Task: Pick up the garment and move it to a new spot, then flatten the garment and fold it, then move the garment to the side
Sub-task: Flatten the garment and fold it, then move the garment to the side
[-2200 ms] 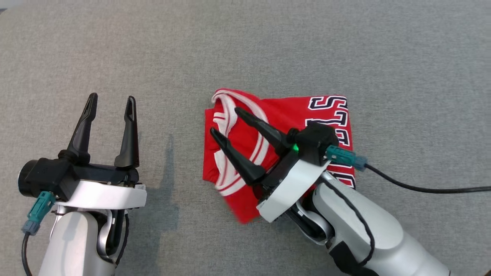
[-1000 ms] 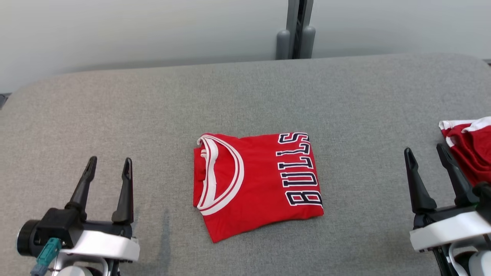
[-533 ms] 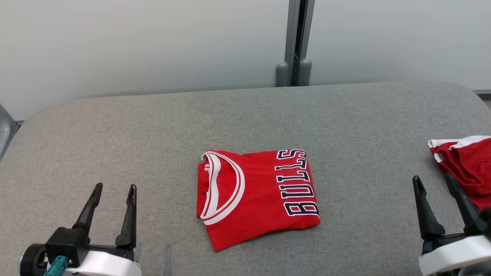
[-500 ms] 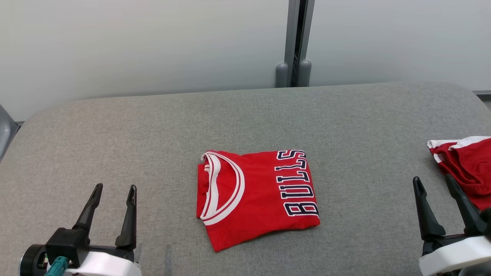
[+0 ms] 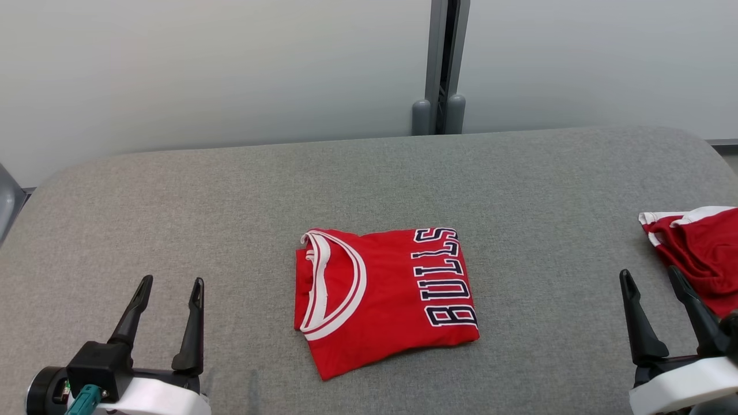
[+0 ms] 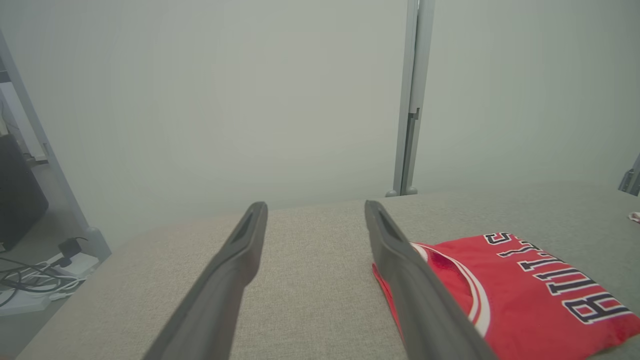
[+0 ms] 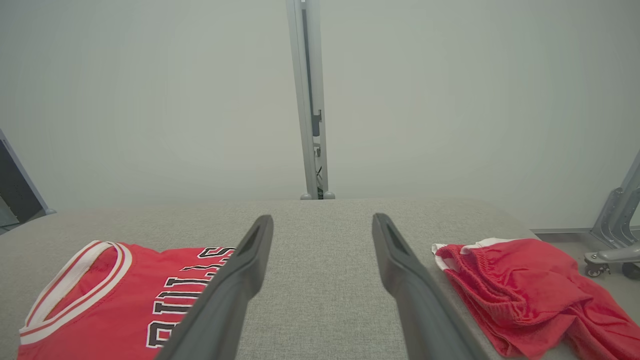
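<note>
The garment (image 5: 383,300) is a red jersey with white neck trim and dark lettering, folded into a flat rectangle at the middle of the grey padded table (image 5: 369,184). It also lies at the lower right of the left wrist view (image 6: 520,290) and the lower left of the right wrist view (image 7: 115,295). My left gripper (image 5: 170,282) rests open near the table's front left, well clear of the jersey. Over at the front right, my right gripper (image 5: 648,275) is open too, with nothing between its fingers.
A second red garment with a white band (image 5: 697,251) lies crumpled at the table's right edge, just beyond my right gripper, and shows again in the right wrist view (image 7: 525,290). A grey post (image 5: 441,63) stands against the pale wall behind the table.
The head camera tilted up, so the table's far edge and the wall came into view. My right gripper left the jersey and drew back to the front right. The left arm moved a short way and rose slightly.
</note>
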`<state>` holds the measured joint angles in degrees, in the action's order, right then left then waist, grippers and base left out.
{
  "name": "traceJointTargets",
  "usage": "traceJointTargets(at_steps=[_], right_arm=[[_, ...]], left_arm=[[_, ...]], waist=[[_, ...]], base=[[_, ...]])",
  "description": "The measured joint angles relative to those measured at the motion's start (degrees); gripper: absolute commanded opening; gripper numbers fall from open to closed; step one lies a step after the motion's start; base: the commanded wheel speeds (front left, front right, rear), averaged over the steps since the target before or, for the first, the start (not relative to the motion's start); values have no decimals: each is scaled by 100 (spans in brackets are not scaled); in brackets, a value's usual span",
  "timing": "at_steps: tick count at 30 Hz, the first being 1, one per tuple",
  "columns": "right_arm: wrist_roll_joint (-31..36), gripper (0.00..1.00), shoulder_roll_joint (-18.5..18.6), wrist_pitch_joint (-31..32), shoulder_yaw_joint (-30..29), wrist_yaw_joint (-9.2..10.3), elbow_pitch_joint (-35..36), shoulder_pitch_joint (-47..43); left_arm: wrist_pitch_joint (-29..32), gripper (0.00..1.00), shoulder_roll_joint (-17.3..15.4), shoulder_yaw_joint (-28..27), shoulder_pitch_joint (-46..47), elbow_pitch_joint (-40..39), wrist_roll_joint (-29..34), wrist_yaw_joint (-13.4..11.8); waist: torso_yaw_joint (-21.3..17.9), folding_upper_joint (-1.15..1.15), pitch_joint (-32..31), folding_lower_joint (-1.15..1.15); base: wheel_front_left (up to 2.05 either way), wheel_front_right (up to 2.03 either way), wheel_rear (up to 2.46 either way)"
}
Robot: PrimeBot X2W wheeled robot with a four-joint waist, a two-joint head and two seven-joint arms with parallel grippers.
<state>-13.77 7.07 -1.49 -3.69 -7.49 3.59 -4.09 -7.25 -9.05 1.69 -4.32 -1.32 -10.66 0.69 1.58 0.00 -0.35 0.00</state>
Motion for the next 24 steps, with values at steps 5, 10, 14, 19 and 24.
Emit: traceJointTargets(at_steps=[5,10,14,19,24], right_arm=[[11,100,-8,26,1,0,12,0],[20,100,-25,48,5,-1,23,-1],[19,100,-31,55,4,0,15,-1],[16,100,-33,55,0,-1,-11,-3],[16,100,-34,55,0,0,-21,-3]], left_arm=[[8,100,-14,2,0,-7,-5,-25],[7,100,-23,10,0,-9,-40,-42],[8,100,-33,26,0,-9,-47,-59],[9,100,-59,40,1,-12,-56,-75],[7,100,-81,47,2,-21,-65,-87]], waist=[[10,0,5,0],[9,0,-12,0],[9,0,-41,0],[10,0,-47,0],[17,0,-36,0]], base=[[0,0,0],[0,0,0],[0,0,0],[0,0,0],[0,0,0]])
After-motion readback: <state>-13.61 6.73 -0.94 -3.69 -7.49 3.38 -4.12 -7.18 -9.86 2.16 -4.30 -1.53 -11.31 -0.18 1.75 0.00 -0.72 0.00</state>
